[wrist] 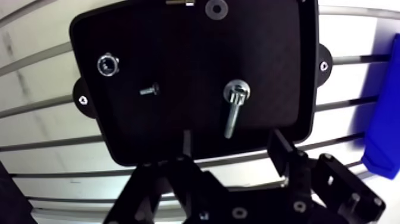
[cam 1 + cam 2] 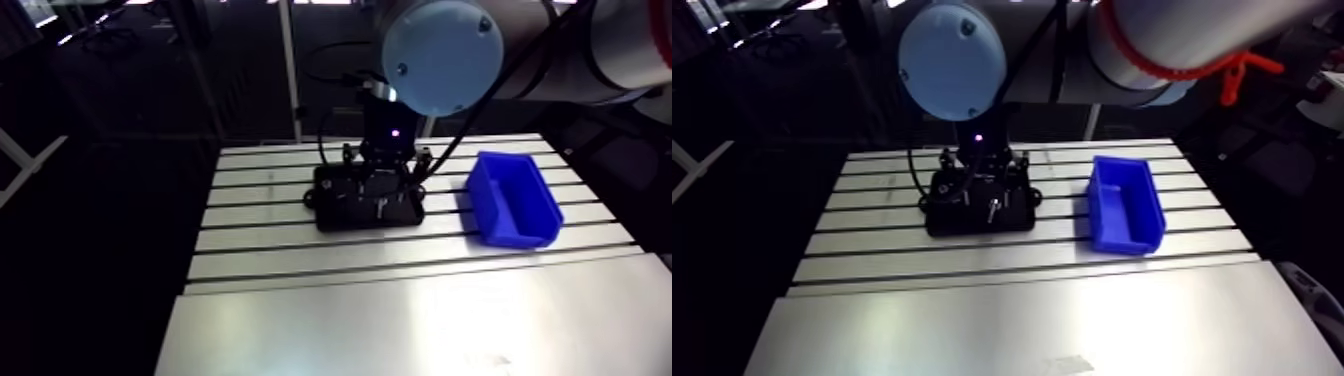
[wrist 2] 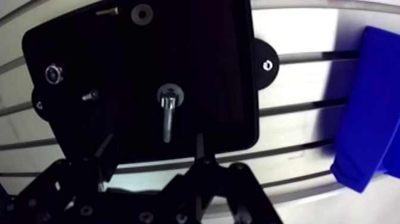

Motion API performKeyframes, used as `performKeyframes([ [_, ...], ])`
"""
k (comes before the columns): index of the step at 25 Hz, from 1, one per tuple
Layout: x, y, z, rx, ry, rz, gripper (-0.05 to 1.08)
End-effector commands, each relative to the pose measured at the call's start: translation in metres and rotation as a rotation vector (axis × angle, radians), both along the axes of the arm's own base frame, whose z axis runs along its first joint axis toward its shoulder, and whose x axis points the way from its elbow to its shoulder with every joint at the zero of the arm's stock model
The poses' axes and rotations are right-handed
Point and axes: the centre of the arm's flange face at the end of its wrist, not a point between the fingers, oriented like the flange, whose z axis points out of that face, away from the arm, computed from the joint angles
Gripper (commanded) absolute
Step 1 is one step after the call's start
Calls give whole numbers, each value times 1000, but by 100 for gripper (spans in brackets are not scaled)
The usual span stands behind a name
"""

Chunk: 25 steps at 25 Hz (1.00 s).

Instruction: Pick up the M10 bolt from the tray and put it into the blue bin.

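The claw point(image 1: 232, 142) hangs low over the tray, its two fingers apart and holding nothing; just ahead of the gap between them lies the M10 bolt point(image 1: 233, 108), flat on the black tray point(image 1: 196, 47), shank pointing back toward the claw; a smaller screw point(image 1: 150, 90), a nut point(image 1: 107, 64) and a washer point(image 1: 215, 8) share the tray, apart from the bolt; the blue bin point(image 2: 515, 197) stands beside the tray on the counter point(image 2: 400, 320). By my reading nothing is done yet: grasp, lift, carry and drop all remain.
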Motion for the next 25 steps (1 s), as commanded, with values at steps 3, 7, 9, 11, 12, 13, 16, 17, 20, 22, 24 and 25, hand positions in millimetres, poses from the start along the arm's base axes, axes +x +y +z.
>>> performKeyframes([
  [3,0,0,-10,2,11,-2,32],
  [7,-1,0,-15,4,11,-1,34],
  [9,-2,1,-16,5,14,-1,35],
  [11,0,1,-18,6,9,-1,35],
  [12,0,1,-20,6,4,-1,35],
  [13,-1,2,-22,6,1,-4,35],
  [16,1,1,-25,5,-5,-2,35],
  [17,1,1,-25,5,-5,-1,36],
  [20,1,1,-27,4,-9,-2,37],
  [22,1,1,-27,3,-9,-3,38],
  [24,1,1,-28,3,-11,-3,41],
  [25,1,0,-27,3,-9,-1,41],
])
